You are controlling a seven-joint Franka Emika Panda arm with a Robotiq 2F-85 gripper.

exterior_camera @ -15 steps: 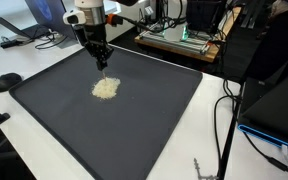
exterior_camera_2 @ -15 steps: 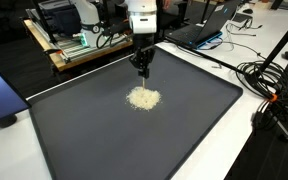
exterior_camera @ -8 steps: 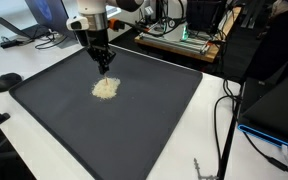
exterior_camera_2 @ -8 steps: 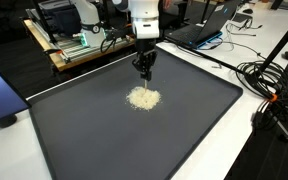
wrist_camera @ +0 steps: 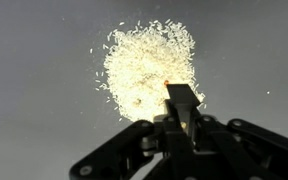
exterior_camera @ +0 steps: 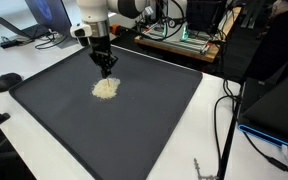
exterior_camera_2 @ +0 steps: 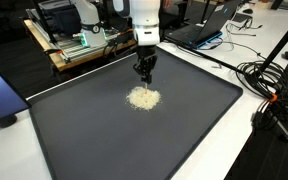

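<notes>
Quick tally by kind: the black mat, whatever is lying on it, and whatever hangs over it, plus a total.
Black mat: 1
Pile of pale grains: 1
Gripper, shut, just above the pile's far edge: 1
Thin stick, held in the gripper: 1
Total: 4

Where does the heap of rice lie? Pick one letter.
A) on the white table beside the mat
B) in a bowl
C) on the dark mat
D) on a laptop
C: the heap of rice lies loose on the dark mat, close by the shut tool, with no bowl around it.
</notes>
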